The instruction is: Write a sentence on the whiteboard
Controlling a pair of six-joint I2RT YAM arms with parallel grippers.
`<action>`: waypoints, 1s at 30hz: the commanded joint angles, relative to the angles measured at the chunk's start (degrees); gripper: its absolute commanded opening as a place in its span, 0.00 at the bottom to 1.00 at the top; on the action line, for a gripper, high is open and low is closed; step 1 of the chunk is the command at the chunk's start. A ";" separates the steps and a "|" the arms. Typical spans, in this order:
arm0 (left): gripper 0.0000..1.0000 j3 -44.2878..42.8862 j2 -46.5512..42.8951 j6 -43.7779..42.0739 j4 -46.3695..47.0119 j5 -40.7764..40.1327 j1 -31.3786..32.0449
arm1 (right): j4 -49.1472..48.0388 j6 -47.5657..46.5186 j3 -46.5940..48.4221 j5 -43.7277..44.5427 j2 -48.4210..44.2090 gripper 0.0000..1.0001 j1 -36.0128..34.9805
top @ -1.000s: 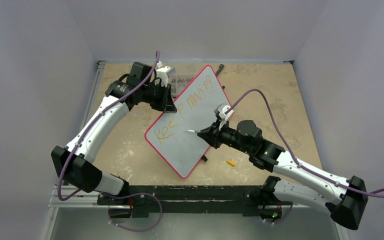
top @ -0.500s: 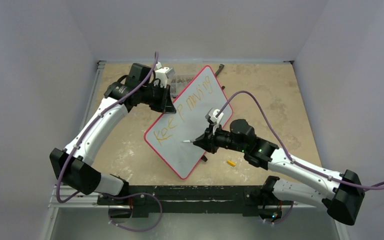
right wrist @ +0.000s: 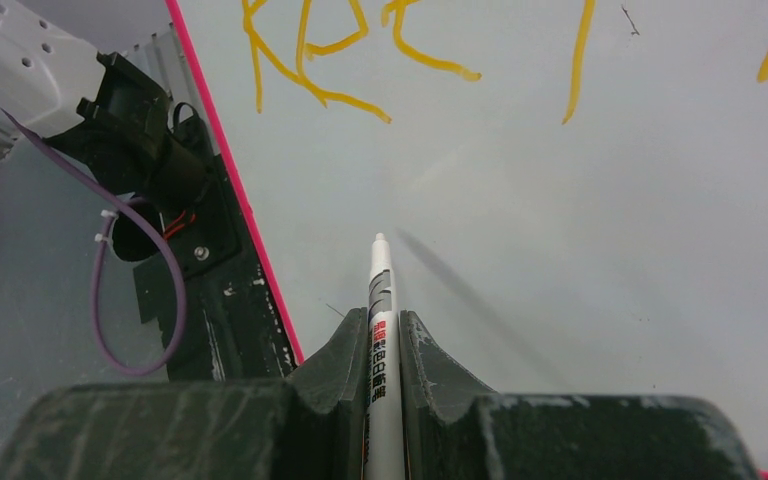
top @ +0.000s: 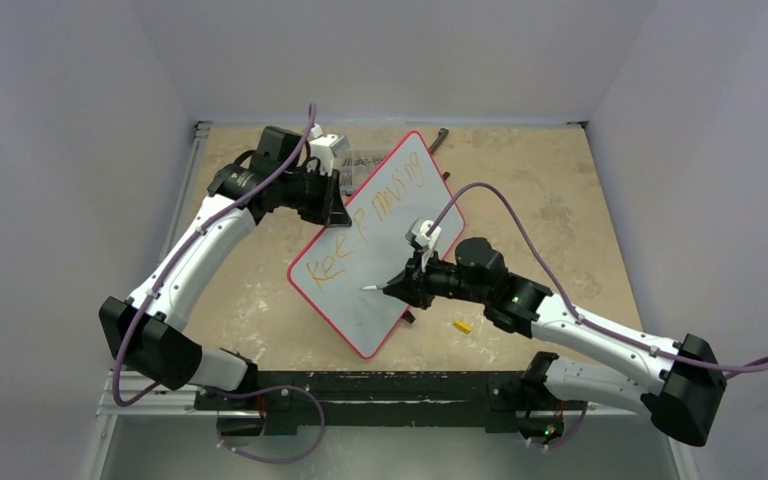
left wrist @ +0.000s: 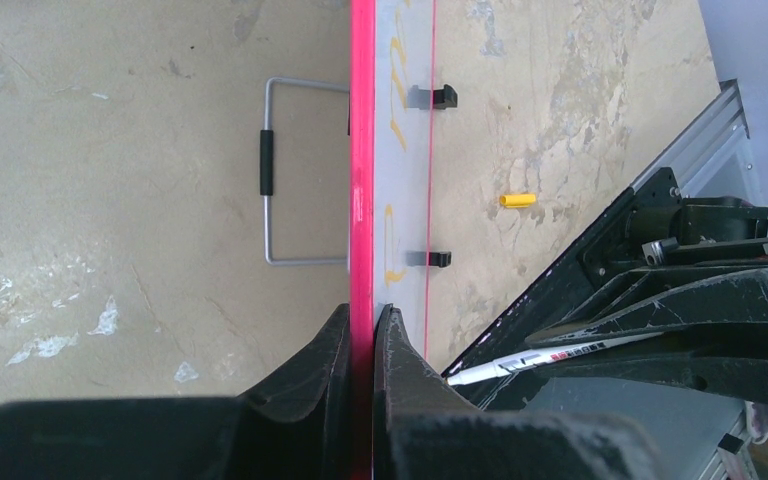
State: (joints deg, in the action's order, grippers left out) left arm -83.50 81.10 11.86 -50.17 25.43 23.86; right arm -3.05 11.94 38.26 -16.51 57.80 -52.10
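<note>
Nearest, on the right: pinching a marker [right wrist: 380,290] in the right gripper [right wrist: 382,325], with both fingers pressed onto its barrel. Pointing the white tip out over bare board [top: 360,305], below the writing. Cannot tell whether touching.

Just right of the board's near corner, on the table [top: 530,200]: a small yellow piece [top: 462,325], apart from everything else.

In the middle of the table: the board itself, set diagonally, with the near corner toward the bases and the far corner up and to the right. Red-framed, pale grey, with small black feet [left wrist: 442,96] along the right-hand long edge.

Across the upper half of the board: the sentence [top: 322,265], in orange, in one line along the long side, reading roughly "KEEP MOVING".

Farther, at the left long edge: clamping the red frame in the left gripper [left wrist: 362,320], with fingers closed tight on either face.

In the left wrist view, beside that edge and partly hidden behind it: a wire handle [left wrist: 266,162] with a black grip, part of the board's stand.

Farthest, by the far corner: a small dark item [top: 445,135], too small to name.
</note>
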 commanded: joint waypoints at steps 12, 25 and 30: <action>0.00 0.18 -0.60 -4.83 2.04 -8.73 -1.72 | -4.42 0.49 -0.75 -2.17 -0.09 0.00 -1.12; 0.00 0.18 -0.41 -4.83 2.01 -8.73 -1.75 | -4.51 1.72 -2.19 -0.63 -1.12 0.00 -2.63; 0.00 0.18 -0.42 -4.83 2.01 -8.72 -1.71 | -4.51 2.40 -2.65 0.67 -1.69 0.00 -3.17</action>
State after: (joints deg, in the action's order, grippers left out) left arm -83.50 81.10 11.86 -50.28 25.50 23.64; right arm -5.06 13.39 36.07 -17.43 57.65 -54.68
